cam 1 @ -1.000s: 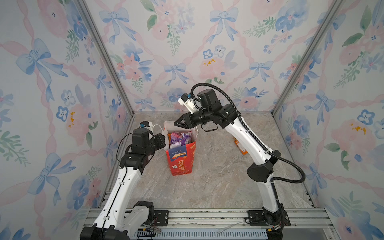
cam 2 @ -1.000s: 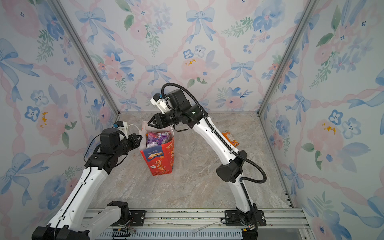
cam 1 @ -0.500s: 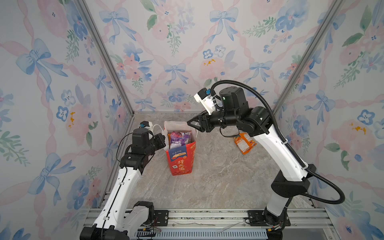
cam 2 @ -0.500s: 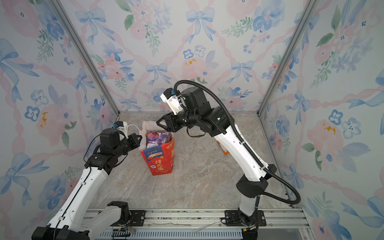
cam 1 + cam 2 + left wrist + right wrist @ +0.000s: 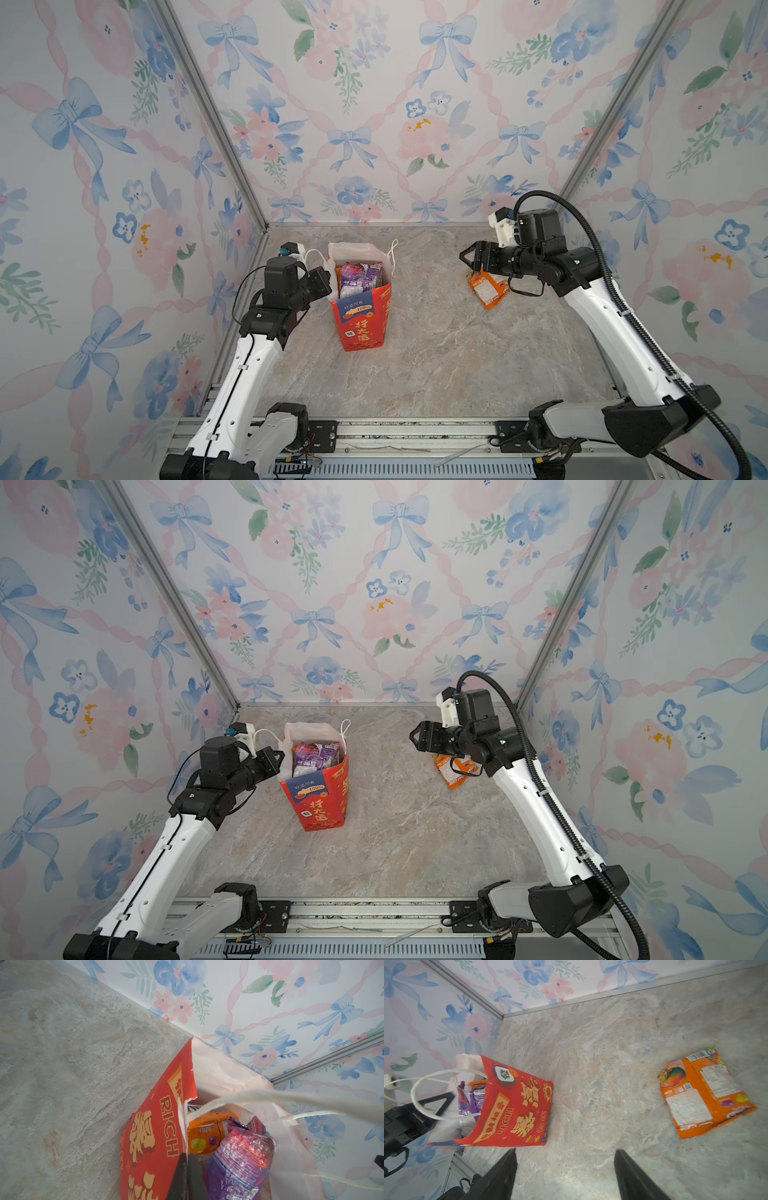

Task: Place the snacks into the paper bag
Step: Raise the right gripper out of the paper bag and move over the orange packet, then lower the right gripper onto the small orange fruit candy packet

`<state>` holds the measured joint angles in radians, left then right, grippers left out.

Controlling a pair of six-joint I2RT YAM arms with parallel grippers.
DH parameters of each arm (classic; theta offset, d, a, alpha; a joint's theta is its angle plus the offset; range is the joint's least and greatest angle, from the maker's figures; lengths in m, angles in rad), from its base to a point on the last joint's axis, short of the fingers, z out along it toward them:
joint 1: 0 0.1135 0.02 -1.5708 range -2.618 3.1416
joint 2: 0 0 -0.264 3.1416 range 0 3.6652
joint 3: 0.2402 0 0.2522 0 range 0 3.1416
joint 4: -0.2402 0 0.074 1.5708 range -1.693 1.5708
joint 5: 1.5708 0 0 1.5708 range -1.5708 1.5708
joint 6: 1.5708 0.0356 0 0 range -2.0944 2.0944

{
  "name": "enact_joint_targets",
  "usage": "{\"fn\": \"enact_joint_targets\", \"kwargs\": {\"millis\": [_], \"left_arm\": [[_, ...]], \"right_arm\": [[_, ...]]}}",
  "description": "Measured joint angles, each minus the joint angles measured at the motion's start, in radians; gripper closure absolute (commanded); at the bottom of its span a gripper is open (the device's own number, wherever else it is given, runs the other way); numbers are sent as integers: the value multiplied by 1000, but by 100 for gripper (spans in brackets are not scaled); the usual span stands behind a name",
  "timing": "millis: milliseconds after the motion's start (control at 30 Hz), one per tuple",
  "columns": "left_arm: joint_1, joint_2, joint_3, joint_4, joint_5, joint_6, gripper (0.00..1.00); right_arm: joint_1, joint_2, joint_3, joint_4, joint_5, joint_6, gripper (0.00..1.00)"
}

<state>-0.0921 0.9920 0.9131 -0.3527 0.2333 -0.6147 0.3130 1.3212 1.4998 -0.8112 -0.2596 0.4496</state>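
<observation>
The red paper bag [image 5: 362,322] [image 5: 323,800] stands upright left of the middle in both top views. Several snacks sit inside it, among them a purple packet [image 5: 359,275] [image 5: 239,1157] and an orange one [image 5: 204,1134]. My left gripper [image 5: 328,283] [image 5: 188,1156] is shut on the paper bag's left rim [image 5: 182,1118], pinching the paper edge. One orange snack packet [image 5: 487,291] [image 5: 454,774] [image 5: 704,1095] lies flat on the table to the right. My right gripper [image 5: 467,257] [image 5: 564,1151] hangs open and empty high above the table.
The marble table [image 5: 436,353] is closed in by flowered walls on three sides. The bag's white string handles [image 5: 392,253] [image 5: 425,1093] stick up at its mouth. A metal rail [image 5: 415,432] with both arm bases runs along the front edge.
My right arm has swung away from above the bag's mouth to the right, toward the orange packet, and its jaws have spread wider. The left arm and the bag have not moved.
</observation>
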Motion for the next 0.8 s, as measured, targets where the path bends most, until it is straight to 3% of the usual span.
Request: {"fn": "enact_joint_targets", "kwargs": {"millis": [200, 433, 800], "left_arm": [[0, 0, 0, 0, 0, 0, 100], [0, 0, 0, 0, 0, 0, 100], [0, 0, 0, 0, 4, 0, 100]], "right_arm": [[-185, -23, -164, 54, -21, 52, 0], [-386, 72, -309, 167, -78, 101, 3], [-449, 309, -339, 279, -111, 127, 4]]}}
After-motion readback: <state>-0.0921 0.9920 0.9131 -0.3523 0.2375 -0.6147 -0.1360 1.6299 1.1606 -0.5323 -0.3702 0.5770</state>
